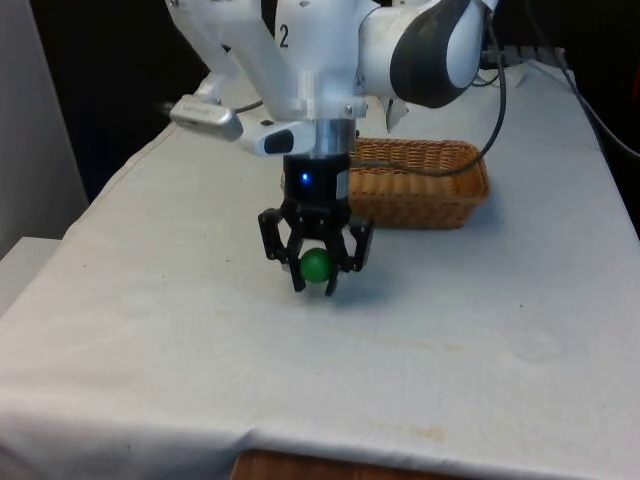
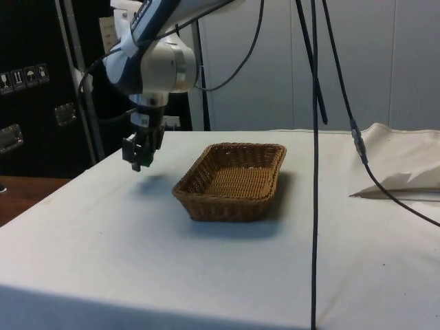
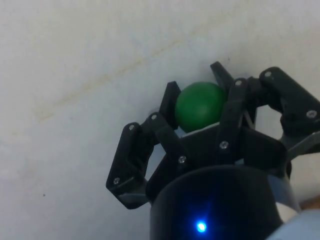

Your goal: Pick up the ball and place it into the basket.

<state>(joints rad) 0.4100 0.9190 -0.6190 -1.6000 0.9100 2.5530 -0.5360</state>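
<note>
Presently a green ball [image 1: 317,264], low centre of the front view, pinched between the two black fingers [image 3: 168,106] of the gripper [image 1: 316,262]; same pinch plain in the wrist view, fingers closed against either side of the ball [image 3: 199,106]. Held just above the white cloth [image 1: 150,330], seemingly lifted clear, with a faint shadow beneath. Woven wicker basket [image 1: 420,182] behind and toward the front view's right, nothing visible inside; in the side view, basket [image 2: 232,180] at centre frame and gripper [image 2: 141,157] near its left end, apart from the rim. Step in hand, by judgement: grasp made, carry about to begin. Next move likely calls for raising higher than the basket's wall, travelling over the open top, then letting go. No brand or readable label on ball or basket. Small handling pictograms on a dark case [image 2: 24,75] at the side view's upper left, too small to read.
</note>
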